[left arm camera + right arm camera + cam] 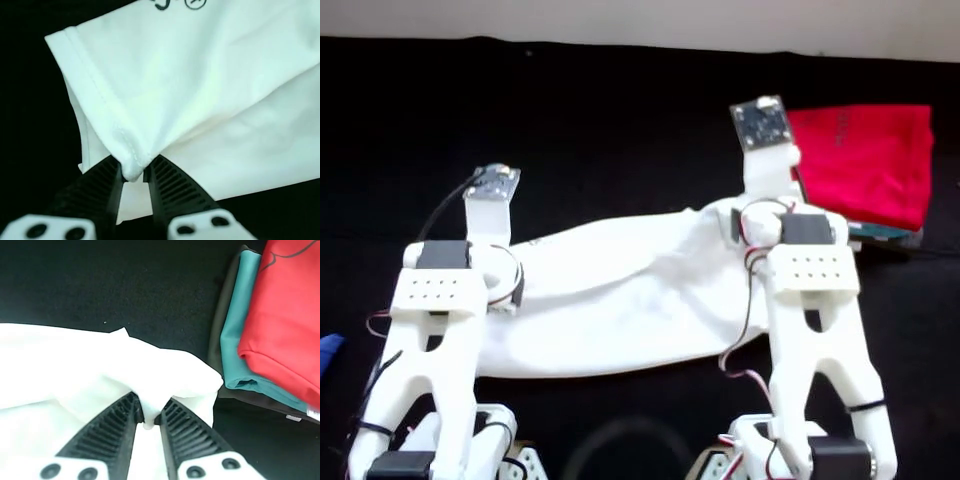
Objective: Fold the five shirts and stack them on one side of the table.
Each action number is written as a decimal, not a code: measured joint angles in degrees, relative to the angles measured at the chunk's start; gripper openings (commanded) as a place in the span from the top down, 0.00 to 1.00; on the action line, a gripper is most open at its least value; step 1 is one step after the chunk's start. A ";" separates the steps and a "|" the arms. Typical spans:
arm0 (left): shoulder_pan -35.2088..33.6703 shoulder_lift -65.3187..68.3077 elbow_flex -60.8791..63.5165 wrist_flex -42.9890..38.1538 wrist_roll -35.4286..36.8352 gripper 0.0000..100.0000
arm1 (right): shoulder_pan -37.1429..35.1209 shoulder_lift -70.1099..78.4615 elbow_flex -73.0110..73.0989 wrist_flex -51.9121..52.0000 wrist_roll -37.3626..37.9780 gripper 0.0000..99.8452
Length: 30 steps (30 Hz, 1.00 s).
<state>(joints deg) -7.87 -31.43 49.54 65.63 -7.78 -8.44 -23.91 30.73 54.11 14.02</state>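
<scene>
Shirts counted: four, one white shirt (620, 290) spread out and three folded in a stack.
White shirt: lies across the middle of the black bench (620, 120), stretched between the two arms, with dark print near one edge.
Stack: sits at the far right of the bench. The red shirt (865, 160) is on top, the teal shirt (237, 330) under it, and the dark shirt (250, 397) at the bottom.
Left hand (132, 172): nearly closed, its two fingers pinch the stitched hem corner of the white shirt.
Right hand (148, 415): nearly closed, its two fingers nip a bunched fold at the white shirt's other end, just beside the stack.
Arms: two, one at each end of the white shirt.
Blue thing (325, 350): one, at the left edge of the bench; I cannot tell what it is.
</scene>
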 measured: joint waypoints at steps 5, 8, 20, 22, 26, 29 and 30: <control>0.00 0.00 4.40 -2.02 0.00 0.84 | 0.09 -0.09 0.62 -0.35 0.00 0.99; -0.09 0.00 4.57 -3.08 0.00 0.84 | 0.09 -0.09 0.79 -0.35 0.00 0.99; -2.11 0.00 8.70 -13.19 2.02 0.83 | 0.09 -0.09 1.05 -1.05 0.00 0.99; -2.11 0.00 10.46 -16.44 2.11 0.84 | 0.09 -0.09 1.05 -1.05 0.00 0.99; -2.20 0.00 12.75 -19.34 2.11 0.88 | 0.09 -0.09 1.05 -1.05 0.00 0.99; -2.11 0.00 13.45 -19.60 2.20 1.00 | 0.09 -0.09 1.05 -1.05 0.00 0.99; -2.11 0.00 13.45 -19.60 2.20 0.98 | 0.09 -0.09 1.05 -1.05 0.00 0.99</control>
<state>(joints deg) -9.98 -31.43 62.99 46.02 -5.58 -8.35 -24.00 31.78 53.05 14.02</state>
